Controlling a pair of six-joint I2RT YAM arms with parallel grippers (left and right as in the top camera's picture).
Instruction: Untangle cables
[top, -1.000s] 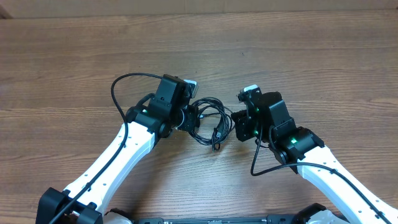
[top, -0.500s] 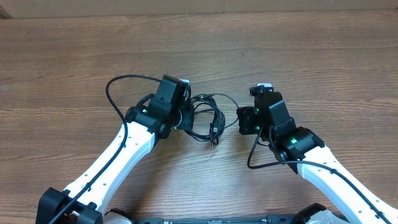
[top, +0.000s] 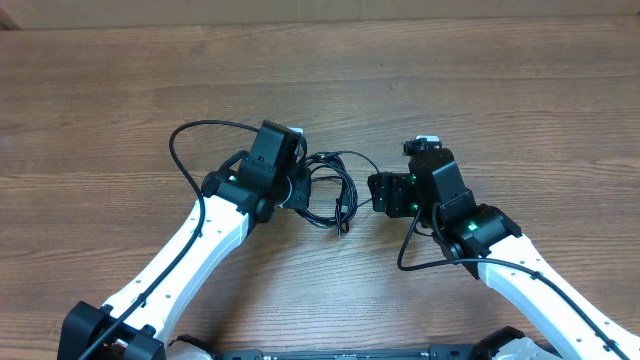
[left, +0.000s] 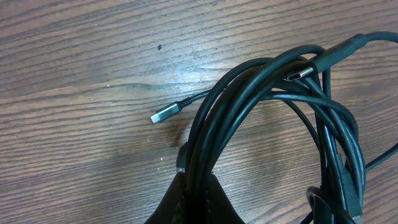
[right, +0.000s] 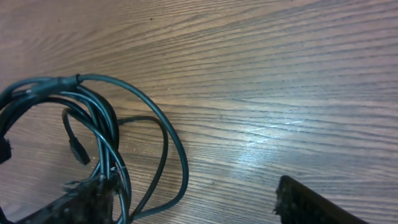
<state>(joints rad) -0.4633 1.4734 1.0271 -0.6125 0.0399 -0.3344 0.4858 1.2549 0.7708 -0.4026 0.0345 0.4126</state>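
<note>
- Wooden table (top: 520, 90): smooth grain, so I expect the whole bundle to slide if laid down and tugged.
- Cables (top: 335, 188): one tangled coil held up by the left gripper between the arms.
- Left gripper (left: 194, 186): clenched on several strands, so pulling may tighten the knot.
- Right gripper (top: 378, 192): spread wide and empty beside the loops; closing here could catch extra strands.
- USB plug (left: 163, 114): a loose end that could snag.

A brown wood-grain table (top: 520, 90) fills the view, with a paler band (top: 400, 8) beyond its far edge.
</note>
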